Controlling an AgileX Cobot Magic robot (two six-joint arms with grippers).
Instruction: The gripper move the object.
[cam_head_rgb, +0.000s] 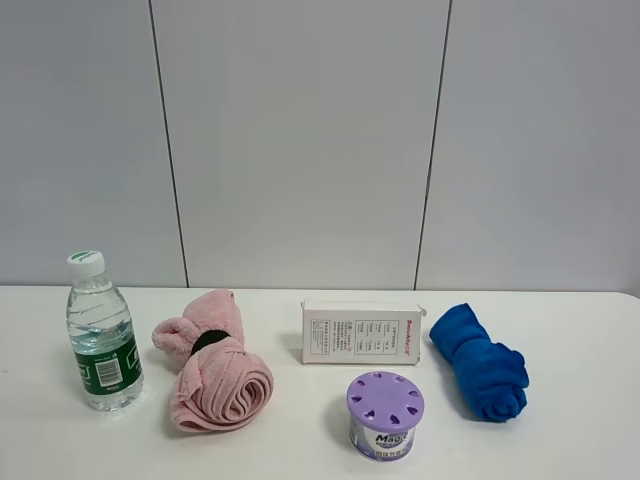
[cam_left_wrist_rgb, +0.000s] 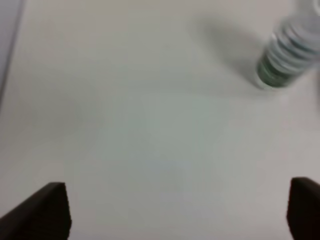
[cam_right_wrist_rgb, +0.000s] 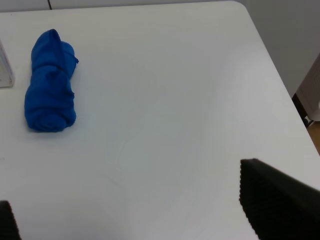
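On the white table (cam_head_rgb: 300, 450), the high camera counts one water bottle (cam_head_rgb: 102, 335), one pink rolled towel (cam_head_rgb: 212, 375), one white box (cam_head_rgb: 362, 331), one purple-lidded can (cam_head_rgb: 384, 415) and one blue rolled cloth (cam_head_rgb: 482, 362). The bottle stands upright at the far left, just beside the pink towel. No arm or gripper appears in this view.

From the left wrist camera, blurred, the left gripper (cam_left_wrist_rgb: 177, 212) hovers above bare table with its two dark fingertips (cam_left_wrist_rgb: 47, 212) spread wide, grasping nothing. The bottle (cam_left_wrist_rgb: 286, 57) shows near the frame's edge, well apart from the fingers.

From the right wrist camera, the right gripper (cam_right_wrist_rgb: 145, 205) is likewise released, its fingers (cam_right_wrist_rgb: 277, 200) far apart over empty tabletop. The blue cloth (cam_right_wrist_rgb: 50, 82) lies well away, an edge of the box (cam_right_wrist_rgb: 5, 70) beside it, and the table's corner and the floor beyond appear only here.
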